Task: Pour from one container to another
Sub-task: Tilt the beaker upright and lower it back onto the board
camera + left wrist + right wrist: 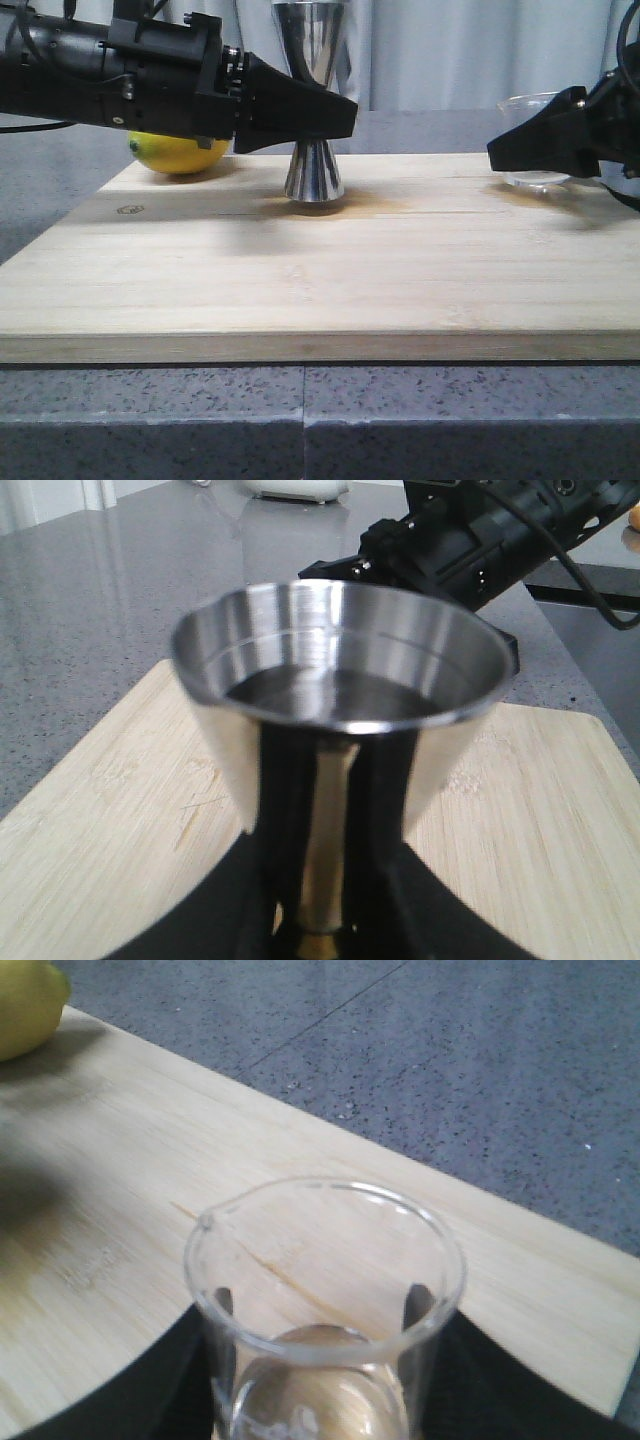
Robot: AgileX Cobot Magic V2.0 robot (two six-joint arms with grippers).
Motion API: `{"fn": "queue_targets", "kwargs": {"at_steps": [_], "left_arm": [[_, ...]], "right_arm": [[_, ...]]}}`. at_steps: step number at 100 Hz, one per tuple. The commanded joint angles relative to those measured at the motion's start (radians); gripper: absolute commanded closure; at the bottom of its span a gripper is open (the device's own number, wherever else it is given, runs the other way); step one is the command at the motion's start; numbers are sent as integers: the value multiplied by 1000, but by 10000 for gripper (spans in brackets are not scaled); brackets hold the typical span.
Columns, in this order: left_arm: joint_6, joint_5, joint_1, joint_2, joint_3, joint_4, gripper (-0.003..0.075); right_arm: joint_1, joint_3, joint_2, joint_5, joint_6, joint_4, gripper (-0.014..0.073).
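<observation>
Both tools (345,115) (492,152) grip vessels (board (320,290) edge near).

A kitchen: speckled stone counter (150,410), bamboo board (320,290) (lemon (178,153) too).

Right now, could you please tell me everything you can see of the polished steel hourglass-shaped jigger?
The polished steel hourglass-shaped jigger stands upright on the pale bamboo board, towards its back edge, to the right of a yellow lemon. It is mirror-bright, with two cones and a gold band at the narrow waist. The left gripper is closed round that waist. The upper cup appears to hold liquid.
</observation>
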Motion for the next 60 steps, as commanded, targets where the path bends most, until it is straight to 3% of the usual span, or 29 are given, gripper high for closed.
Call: {"fn": "queue_targets", "kwargs": {"at_steps": [1, 7, 31, 60], "left_arm": [[-1, 99, -10, -42, -28, -83, 638], [-1, 99, -10, -42, -28, -83, 638], [-1, 99, -10, -42, -28, -83, 638], [-1, 99, -10, -42, -28, -83, 638]], "right_arm": [[-8, -25, -24, -38, -8, 36, 330], [-8, -25, -24, -21, -8, 36, 304], [-8, -25, -28, -7, -8, 42, 32], [-8, -25, -154, -16, -6, 42, -2]]}}
